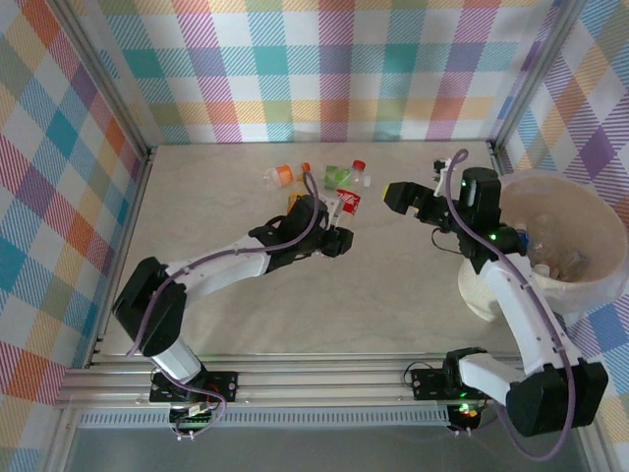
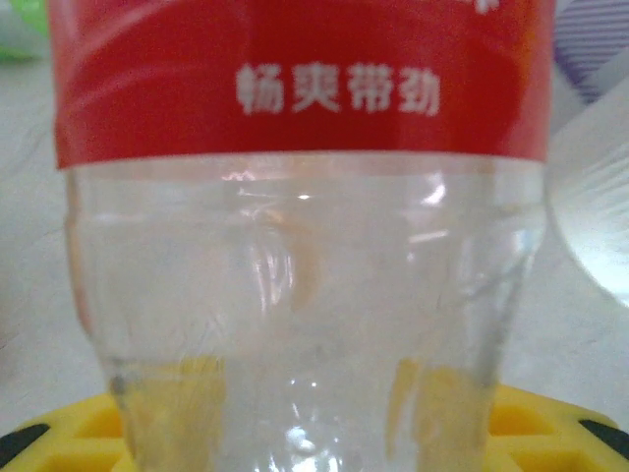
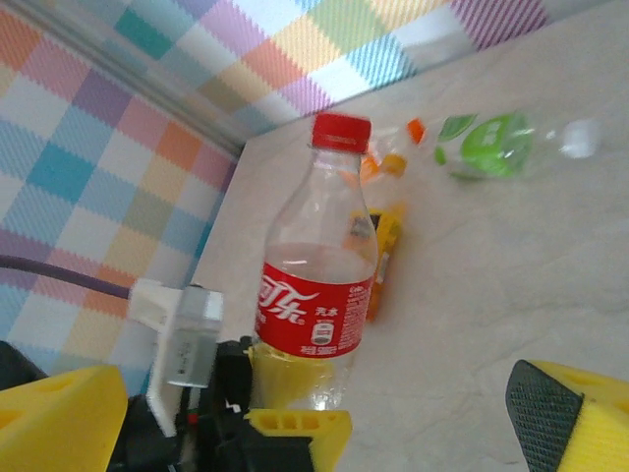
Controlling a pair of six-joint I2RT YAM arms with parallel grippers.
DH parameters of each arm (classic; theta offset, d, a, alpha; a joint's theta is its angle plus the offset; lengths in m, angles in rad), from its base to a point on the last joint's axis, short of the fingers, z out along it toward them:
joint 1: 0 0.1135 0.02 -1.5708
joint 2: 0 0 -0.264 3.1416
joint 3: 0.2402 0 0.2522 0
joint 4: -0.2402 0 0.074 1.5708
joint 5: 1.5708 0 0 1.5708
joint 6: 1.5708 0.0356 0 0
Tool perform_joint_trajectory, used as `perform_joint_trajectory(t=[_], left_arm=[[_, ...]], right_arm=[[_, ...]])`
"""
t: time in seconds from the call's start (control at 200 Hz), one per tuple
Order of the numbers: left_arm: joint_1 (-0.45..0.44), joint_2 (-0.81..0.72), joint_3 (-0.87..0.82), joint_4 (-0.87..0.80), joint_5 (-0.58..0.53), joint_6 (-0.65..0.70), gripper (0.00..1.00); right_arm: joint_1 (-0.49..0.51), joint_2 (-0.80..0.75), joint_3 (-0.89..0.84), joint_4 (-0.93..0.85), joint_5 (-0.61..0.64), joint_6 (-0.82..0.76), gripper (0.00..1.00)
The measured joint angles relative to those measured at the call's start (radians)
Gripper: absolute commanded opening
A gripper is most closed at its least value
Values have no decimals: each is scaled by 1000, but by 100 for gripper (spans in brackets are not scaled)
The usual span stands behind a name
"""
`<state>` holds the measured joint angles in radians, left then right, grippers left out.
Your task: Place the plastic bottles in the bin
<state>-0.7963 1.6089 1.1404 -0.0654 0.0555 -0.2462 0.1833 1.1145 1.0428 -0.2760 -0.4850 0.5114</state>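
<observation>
While the left arm (image 1: pixel 211 270) lies stretched low over the desk (image 1: pixel 413 295) from its base at 7 o'clock toward centre, the right arm (image 1: pixel 521 305) stands up from its base at 5 o'clock, rises past the bin (image 1: pixel 480 295) and folds at the wrist toward 9 o'clock.

Left tool (image 1: pixel 341 234) points to roughly 3 o'clock, jaws narrow, clamped on the red bottle (image 1: pixel 348 203). Grip sits low: right wrist view has the yellow fingers (image 3: pixel 295 423) at the clear base, under the red label (image 3: pixel 314 315), with the cap (image 3: pixel 341 131) at the far end from the tool. Left wrist view: bottle body very close, label at top, yellow showing through the clear bottom. Can't tell if the base touches the desk.

Right tool (image 1: pixel 395 197) is wide, jaws fully spread, hanging above the desk at 3 o'clock of the red bottle, near but apart, facing it.

Bin sits at the desk's 3 o'clock edge, just beside the right arm, well apart from the left tool. Clear bottles (image 1: pixel 546 242) already lie inside it.

Loose ones beyond the held bottle: orange bottle (image 1: pixel 283 175) at 11 o'clock of it, green bottle (image 1: pixel 339 175) at 12, both lying down near the back wall (image 1: pixel 324 69).
</observation>
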Motion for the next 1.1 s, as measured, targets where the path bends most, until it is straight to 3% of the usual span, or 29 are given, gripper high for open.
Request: perform_joint_trajectory(t=[0.36, 0.77, 0.875, 1.02, 1.1], left_arm=[[0, -179, -90, 218, 262, -43, 49], [0, -175, -98, 406, 470, -140, 49], [0, -158, -98, 431, 505, -155, 49], [0, -144, -95, 441, 524, -163, 49], [0, -144, -95, 441, 520, -169, 50]], right_arm=[[83, 69, 31, 150, -189, 21, 100], [128, 69, 35, 343, -286, 54, 99], [134, 70, 35, 353, -286, 53, 92], [135, 94, 37, 359, -285, 58, 70], [135, 104, 37, 354, -281, 66, 62]])
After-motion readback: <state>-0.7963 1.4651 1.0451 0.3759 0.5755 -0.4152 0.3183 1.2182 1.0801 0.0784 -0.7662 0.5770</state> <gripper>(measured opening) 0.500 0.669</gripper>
